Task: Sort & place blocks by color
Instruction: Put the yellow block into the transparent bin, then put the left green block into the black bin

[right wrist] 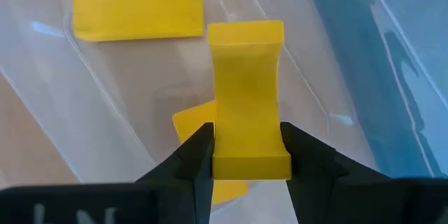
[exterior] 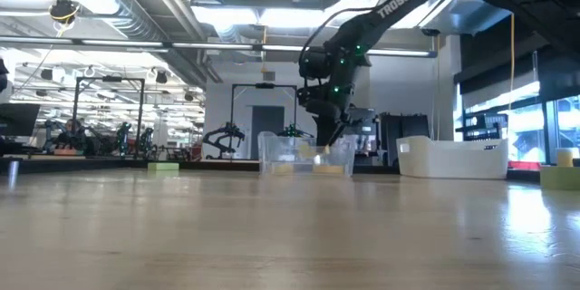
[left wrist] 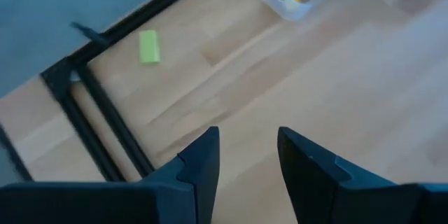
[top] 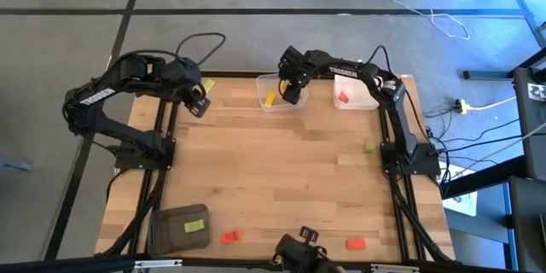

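Observation:
My right gripper (right wrist: 246,133) is shut on a yellow block (right wrist: 246,77) and hangs over the clear bin (top: 266,102) at the table's far edge. Two more yellow blocks lie in that bin, one (right wrist: 138,14) flat on its floor and one (right wrist: 192,129) under the held block. In the low view my right gripper (exterior: 331,138) reaches the clear bin's (exterior: 272,156) rim. At the far left, above the table, my left gripper (left wrist: 248,136) is open and has nothing in it. A green block (left wrist: 148,46) lies flat on the wood beyond it. My right gripper pinches the yellow block between its two fingers, on the block's two long sides (right wrist: 246,162) near one end. The fingers come from above, pointing steeply down. The block sticks out past the fingertips into the bin's opening; whether it touches the bin's floor, I cannot tell.
A white bin (top: 365,101) with a red block (top: 344,97) stands right of the clear bin. A dark grey container (top: 171,237) at the near left holds a green block (top: 195,224). Loose on the wood are two green blocks (top: 369,147) and two red blocks (top: 230,236) (top: 356,243).

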Tool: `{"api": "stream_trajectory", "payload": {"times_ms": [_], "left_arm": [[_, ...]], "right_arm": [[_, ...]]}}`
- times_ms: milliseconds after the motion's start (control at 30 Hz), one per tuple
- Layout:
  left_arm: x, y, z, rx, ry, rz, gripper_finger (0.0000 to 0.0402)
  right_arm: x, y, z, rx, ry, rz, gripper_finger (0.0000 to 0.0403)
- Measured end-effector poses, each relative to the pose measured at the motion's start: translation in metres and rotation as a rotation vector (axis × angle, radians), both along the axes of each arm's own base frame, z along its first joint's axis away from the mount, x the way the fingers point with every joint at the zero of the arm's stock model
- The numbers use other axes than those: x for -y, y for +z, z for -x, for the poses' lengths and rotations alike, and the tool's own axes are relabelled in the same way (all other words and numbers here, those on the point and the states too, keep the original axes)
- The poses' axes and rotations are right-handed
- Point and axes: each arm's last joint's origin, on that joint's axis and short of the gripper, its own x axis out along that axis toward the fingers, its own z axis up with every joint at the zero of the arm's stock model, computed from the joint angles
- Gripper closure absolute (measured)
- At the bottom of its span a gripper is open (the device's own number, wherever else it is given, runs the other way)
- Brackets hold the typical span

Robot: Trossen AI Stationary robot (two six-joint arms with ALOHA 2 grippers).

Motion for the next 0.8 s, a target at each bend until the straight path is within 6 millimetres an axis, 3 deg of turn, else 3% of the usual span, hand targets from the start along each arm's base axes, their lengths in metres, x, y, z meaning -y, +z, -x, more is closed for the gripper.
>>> {"api": "stream_trajectory", "payload": {"times_ms": [267,533,800], "left_arm": [[-0.012,-0.006,-0.009,-0.023,0.12,0.014,0.0266],[-0.028,-0.015,-0.02,-0.069,0.218,0.007,0.0266],[-0.062,-0.021,-0.02,-0.108,0.389,-0.046,0.0266]], "right_arm": [[0.001,0.001,-0.001,0.004,-0.013,0.029,0.0205],[0.001,0.004,-0.001,-0.001,-0.009,0.016,0.0195],[-0.006,0.068,-0.006,0.131,0.075,-0.036,0.0193]]}}
